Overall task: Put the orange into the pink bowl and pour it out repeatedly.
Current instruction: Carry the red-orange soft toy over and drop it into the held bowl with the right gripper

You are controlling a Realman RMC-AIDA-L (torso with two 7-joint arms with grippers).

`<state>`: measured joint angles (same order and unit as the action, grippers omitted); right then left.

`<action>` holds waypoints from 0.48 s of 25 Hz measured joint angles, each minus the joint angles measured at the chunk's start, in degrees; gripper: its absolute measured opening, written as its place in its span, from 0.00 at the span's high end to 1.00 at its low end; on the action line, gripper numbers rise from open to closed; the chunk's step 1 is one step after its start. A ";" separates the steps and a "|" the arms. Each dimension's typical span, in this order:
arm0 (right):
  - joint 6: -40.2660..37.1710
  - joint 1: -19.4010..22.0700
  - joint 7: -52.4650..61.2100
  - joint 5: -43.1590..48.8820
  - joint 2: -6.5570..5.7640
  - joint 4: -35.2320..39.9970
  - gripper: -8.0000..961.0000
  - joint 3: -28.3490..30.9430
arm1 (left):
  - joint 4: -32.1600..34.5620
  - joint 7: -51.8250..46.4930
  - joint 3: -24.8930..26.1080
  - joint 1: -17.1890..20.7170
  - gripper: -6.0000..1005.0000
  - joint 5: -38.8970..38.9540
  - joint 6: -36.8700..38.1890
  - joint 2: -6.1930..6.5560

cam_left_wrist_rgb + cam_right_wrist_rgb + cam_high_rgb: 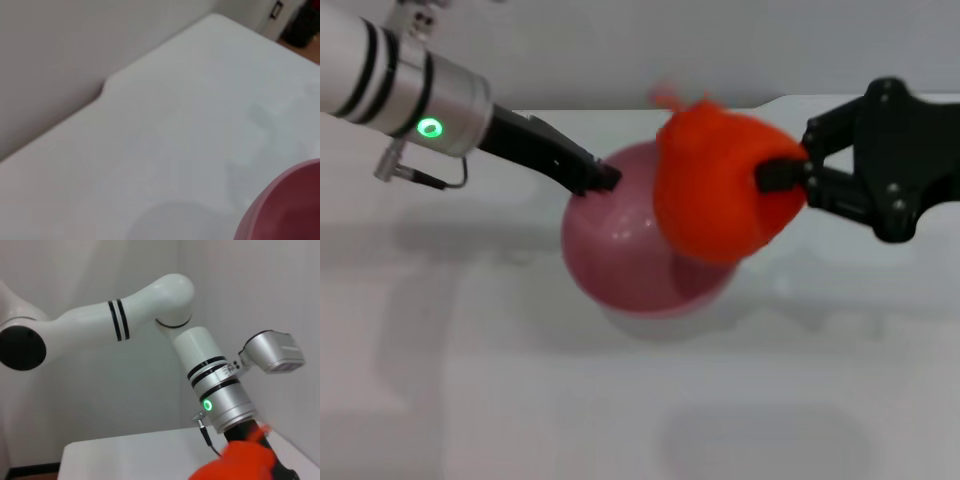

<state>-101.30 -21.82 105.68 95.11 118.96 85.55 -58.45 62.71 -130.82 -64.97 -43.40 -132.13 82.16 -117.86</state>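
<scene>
1. Desk (pixel 470 400): white top. The near half carries nothing of the task; a faint round shadow lies toward the near edge. The far edge meets a pale wall.

2. Pink bowl (pixel 620 260): glossy, lifted off the desk about mid-width, past the middle toward the far edge, and tipped so its opening faces up and toward the robot's right. A soft shadow lies beneath it. Interior, as far as it shows, holds nothing. Its rim also shows at a corner of the left wrist view (pixel 285 210).

3. Left gripper (pixel 595 178): black fingers pinching the bowl's rim on the robot's left, far side. It carries the bowl in the air.

4. Orange (pixel 720 185): bright red-orange and lumpy, blurred at its outline. It sits above and partly in front of the bowl's right rim, not inside the bowl. It also shows in the right wrist view (pixel 235 465).

5. Right gripper (pixel 782 175): black fingers closed on the orange from the right, holding it clear of the desk.

6. Relation governing the next move, as judged: the bowl's mouth lies just below and to the left of the held orange, so a short carry leftward and down should place it over the opening for release. The right arm is the nearer one.

7. Risk, as judged: with the bowl tilted, the orange may roll straight out.
</scene>
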 joint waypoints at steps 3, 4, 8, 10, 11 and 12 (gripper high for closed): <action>0.33 -0.37 -2.27 -0.03 -0.03 -3.85 0.88 -0.51 | 0.02 -0.71 -3.34 0.06 0.95 0.15 -1.33 -0.23; 0.51 -0.42 -2.98 -0.03 -0.03 -4.77 0.87 -0.69 | 0.03 -1.01 -4.16 0.05 0.95 0.21 -1.76 -0.26; 1.40 -0.38 -6.82 -0.06 0.05 -8.19 0.86 -2.17 | 0.09 -1.56 -6.82 -0.33 0.95 0.51 -3.03 -0.34; 2.05 -0.19 -8.01 -0.08 0.08 -9.34 0.86 -2.79 | 0.13 -1.58 -7.53 -0.56 0.95 0.80 -3.59 -0.37; 2.49 -0.12 -8.29 -0.09 0.09 -9.93 0.85 -3.01 | 0.13 -1.58 -7.74 -0.64 0.95 0.88 -3.84 -0.37; 2.94 -0.09 -8.39 -0.09 0.07 -10.34 0.85 -3.06 | 0.14 -1.58 -7.77 -0.68 0.95 0.91 -3.98 -0.35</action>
<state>-98.37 -21.91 97.30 95.02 119.03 75.22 -61.50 62.84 -132.40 -72.74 -44.09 -131.22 78.18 -118.21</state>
